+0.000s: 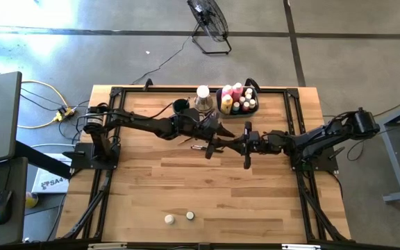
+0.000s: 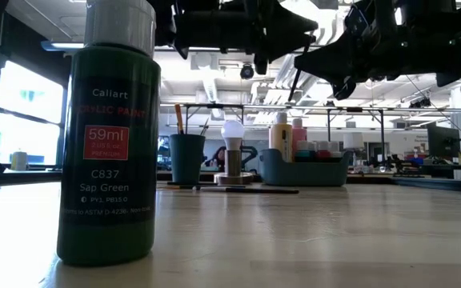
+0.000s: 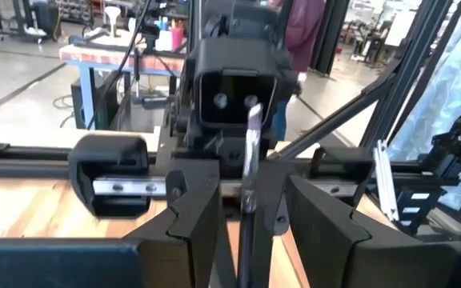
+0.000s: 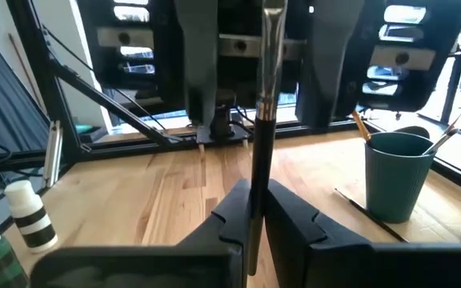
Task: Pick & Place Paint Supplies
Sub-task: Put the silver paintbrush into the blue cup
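A thin brush [image 4: 267, 72] with a dark handle and a silver ferrule is held in the air over the middle of the table. My right gripper [image 4: 250, 224] is shut on its handle. My left gripper [image 3: 254, 216] faces it from the table's left, open, with one finger [image 4: 198, 48] on each side of the brush's ferrule end [image 3: 252, 140], touching nothing that I can see. In the high view the two grippers meet nose to nose, left gripper [image 1: 219, 142] and right gripper [image 1: 240, 144]. Another brush [image 2: 246, 190] lies flat on the table. Two white-capped pots [image 1: 169, 219] [image 1: 189, 216] stand near the near edge. My right gripper pinches the brush's dark handle [image 4: 256, 172] between its two fingers. It comes level from the table's right side, and the brush stands upright across the fingers. The brush is lifted clear of the table.
At the far edge stand a grey-blue bin [image 1: 237, 107] with several bottles, a teal cup [image 4: 394, 172] holding brushes, and a white bulb on a base [image 1: 202, 97]. A dark green paint bottle [image 2: 110, 136] stands close to the low camera. The table's middle and near part is bare wood [image 1: 255, 201].
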Robot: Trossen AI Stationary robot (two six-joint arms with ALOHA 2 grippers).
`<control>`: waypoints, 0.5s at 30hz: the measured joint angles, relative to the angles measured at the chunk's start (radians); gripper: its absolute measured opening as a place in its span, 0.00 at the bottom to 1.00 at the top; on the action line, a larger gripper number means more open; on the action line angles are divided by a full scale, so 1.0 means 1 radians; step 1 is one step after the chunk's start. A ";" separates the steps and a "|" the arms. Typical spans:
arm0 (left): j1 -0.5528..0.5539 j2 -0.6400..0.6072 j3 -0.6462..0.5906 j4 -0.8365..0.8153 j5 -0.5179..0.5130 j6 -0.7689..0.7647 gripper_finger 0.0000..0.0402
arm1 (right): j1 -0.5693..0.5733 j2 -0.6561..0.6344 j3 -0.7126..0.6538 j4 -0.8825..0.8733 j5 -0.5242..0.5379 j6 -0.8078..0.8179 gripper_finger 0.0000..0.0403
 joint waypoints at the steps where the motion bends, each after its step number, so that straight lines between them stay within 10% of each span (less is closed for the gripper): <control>1: 0.000 0.000 0.000 0.006 0.000 0.000 0.36 | 0.000 0.000 0.000 0.000 0.000 0.000 0.06; 15: 0.000 0.008 0.000 0.008 -0.034 0.000 0.36 | 0.000 0.000 0.000 0.004 0.000 -0.001 0.06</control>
